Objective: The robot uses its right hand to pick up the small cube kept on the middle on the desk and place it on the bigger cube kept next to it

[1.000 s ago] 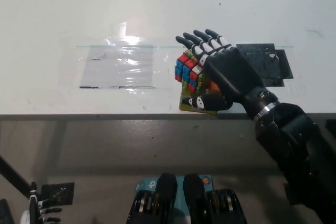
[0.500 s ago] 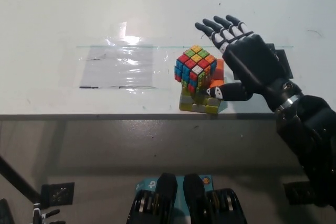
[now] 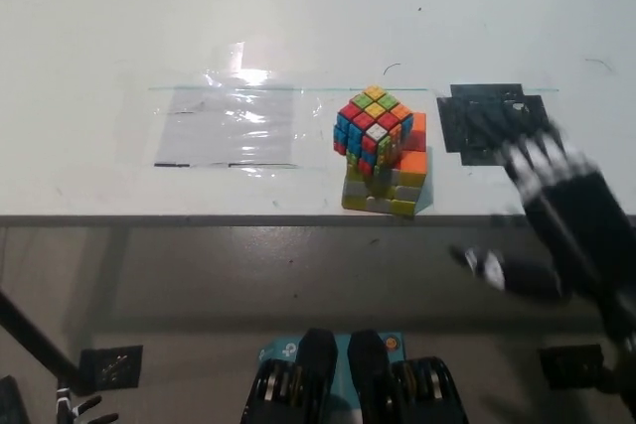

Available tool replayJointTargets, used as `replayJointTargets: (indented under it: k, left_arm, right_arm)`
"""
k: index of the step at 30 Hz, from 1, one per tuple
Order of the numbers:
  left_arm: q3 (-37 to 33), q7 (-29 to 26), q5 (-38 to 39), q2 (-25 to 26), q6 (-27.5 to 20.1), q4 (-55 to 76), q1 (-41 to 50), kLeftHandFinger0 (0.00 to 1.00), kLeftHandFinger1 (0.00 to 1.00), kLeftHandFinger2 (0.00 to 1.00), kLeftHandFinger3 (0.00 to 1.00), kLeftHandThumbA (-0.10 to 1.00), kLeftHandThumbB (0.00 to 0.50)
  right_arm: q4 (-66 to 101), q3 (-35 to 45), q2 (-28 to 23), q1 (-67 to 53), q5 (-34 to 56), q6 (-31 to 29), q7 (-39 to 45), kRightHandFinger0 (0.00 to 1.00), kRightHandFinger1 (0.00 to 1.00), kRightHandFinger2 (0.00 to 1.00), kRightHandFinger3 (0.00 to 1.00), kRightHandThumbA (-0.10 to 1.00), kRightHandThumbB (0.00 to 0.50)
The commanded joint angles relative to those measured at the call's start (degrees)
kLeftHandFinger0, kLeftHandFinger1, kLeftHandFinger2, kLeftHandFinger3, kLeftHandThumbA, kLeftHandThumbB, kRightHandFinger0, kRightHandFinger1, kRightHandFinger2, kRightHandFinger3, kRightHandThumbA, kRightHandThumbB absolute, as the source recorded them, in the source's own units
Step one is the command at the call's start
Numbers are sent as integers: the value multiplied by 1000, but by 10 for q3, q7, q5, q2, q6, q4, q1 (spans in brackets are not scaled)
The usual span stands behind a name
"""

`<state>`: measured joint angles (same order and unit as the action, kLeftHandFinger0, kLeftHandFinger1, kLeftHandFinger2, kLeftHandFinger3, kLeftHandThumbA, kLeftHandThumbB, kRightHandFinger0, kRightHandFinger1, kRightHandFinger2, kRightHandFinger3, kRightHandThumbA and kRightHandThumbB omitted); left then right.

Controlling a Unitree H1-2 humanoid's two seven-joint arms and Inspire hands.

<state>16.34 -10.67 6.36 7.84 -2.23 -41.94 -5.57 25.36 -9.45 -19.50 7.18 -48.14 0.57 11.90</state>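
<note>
Two cubes: one small cube [image 3: 374,126] is sitting on one bigger cube [image 3: 386,184] at the bench [image 3: 298,27] front edge, turned diagonally to it, one corner pointing at me, tilted; no long axis. My right hand [image 3: 556,215] is blurring off the bench edge, well apart, fingers spread, holding nothing. One clear sheet [image 3: 229,126], one black patch [image 3: 492,121].
</note>
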Motion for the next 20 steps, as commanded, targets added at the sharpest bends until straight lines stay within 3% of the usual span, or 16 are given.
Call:
replayJointTargets:
  k: [1,2,3,6,8,9,10,13,14,15,16,18,20]
  left_arm:
    - [1,5,5,9,-15,4,-4,303,273,531,692,1000,272]
    - [4,6,9,9,-14,0,-7,298,257,529,687,1000,282]
    - [2,9,8,11,-22,-6,-8,289,273,547,712,1000,294]
    - [-2,10,3,13,-28,-10,-9,262,274,567,732,1000,292]
    - [3,6,7,13,-24,-13,-11,229,239,536,694,1000,311]
    - [4,6,8,13,-18,-10,-11,264,248,549,698,1000,308]
    - [3,6,7,13,-24,-14,-12,282,246,535,683,1000,307]
    - [5,-2,6,11,-26,-18,-18,225,238,543,665,1000,294]
    - [3,-4,3,10,-19,-9,-15,141,232,578,713,1000,275]
    - [1,-3,1,10,-22,-11,-15,130,219,596,761,1000,294]
    - [2,-8,0,9,-16,-9,-15,128,215,582,742,1000,301]
    - [-3,-5,-4,12,-22,-19,-22,99,218,606,745,1000,275]
    - [-6,-4,-7,13,-28,-25,-22,100,235,627,781,1000,284]
  right_arm:
    - [14,24,16,-36,21,15,-19,1000,1000,1000,1000,890,484]
    - [4,29,24,-55,25,9,-34,1000,1000,1000,1000,877,475]
    - [-16,37,45,-87,25,11,-60,1000,1000,1000,1000,801,415]
    - [-55,47,68,-105,17,-7,-105,1000,1000,1000,1000,730,337]
    - [-99,50,81,-111,11,-24,-140,970,1000,1000,1000,680,272]
    - [-117,51,85,-110,11,-28,-149,929,1000,1000,1000,667,252]
    - [-133,51,88,-108,9,-28,-155,952,1000,1000,1000,642,232]
    - [-190,46,94,-93,-3,-32,-187,908,1000,1000,1000,602,213]
    - [-217,43,95,-86,-2,-41,-203,831,1000,1000,1000,544,195]
    - [-253,40,97,-77,1,-56,-229,761,1000,1000,1000,490,195]
    - [-269,42,103,-73,9,-55,-234,710,988,1000,1000,491,199]
    - [-298,42,108,-58,14,-55,-247,711,960,1000,1000,505,187]
    - [-324,45,117,-52,20,-50,-261,706,922,1000,1000,472,175]
